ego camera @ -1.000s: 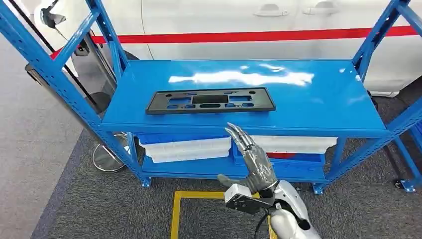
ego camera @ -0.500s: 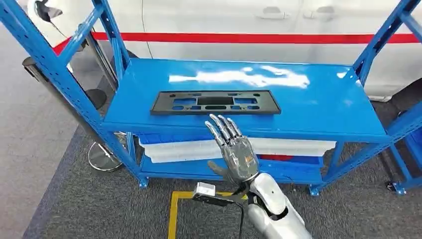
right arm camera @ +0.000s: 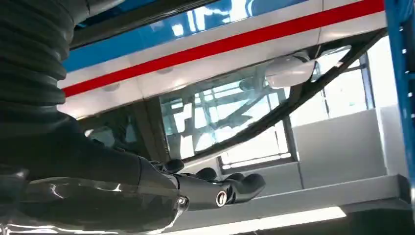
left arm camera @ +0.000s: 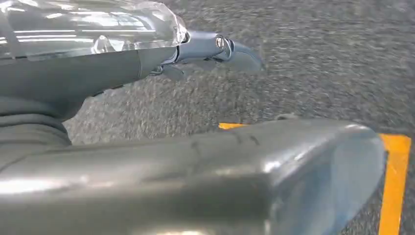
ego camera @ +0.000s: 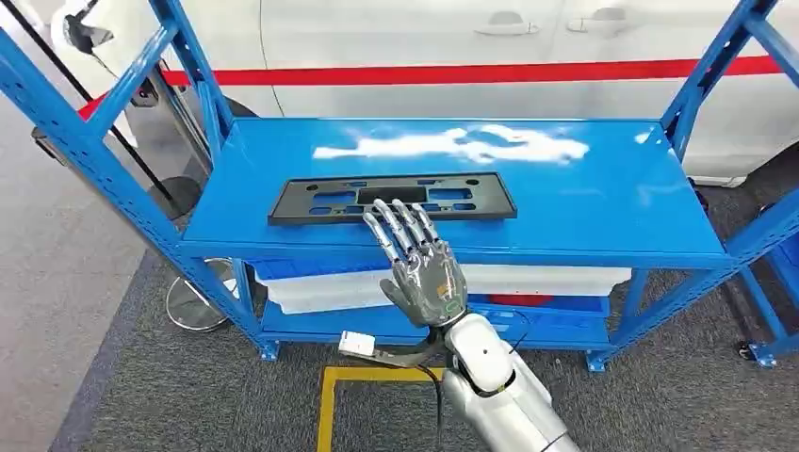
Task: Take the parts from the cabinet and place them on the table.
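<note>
Now right hand (ego camera: 424,273) higher, fingers spread — empty, tips over black plate (ego camera: 393,198)

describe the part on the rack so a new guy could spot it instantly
Find the blue metal rack in front of the white car. On its upper shelf lies a flat black plastic panel, long, rectangular, with cutouts. The white trays sit on the shelf below it.

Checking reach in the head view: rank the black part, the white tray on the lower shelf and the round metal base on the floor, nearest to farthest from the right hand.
1. black part, at the right hand fingertips.
2. white tray, below, robot's left.
3. round metal base, far left on floor.
</note>
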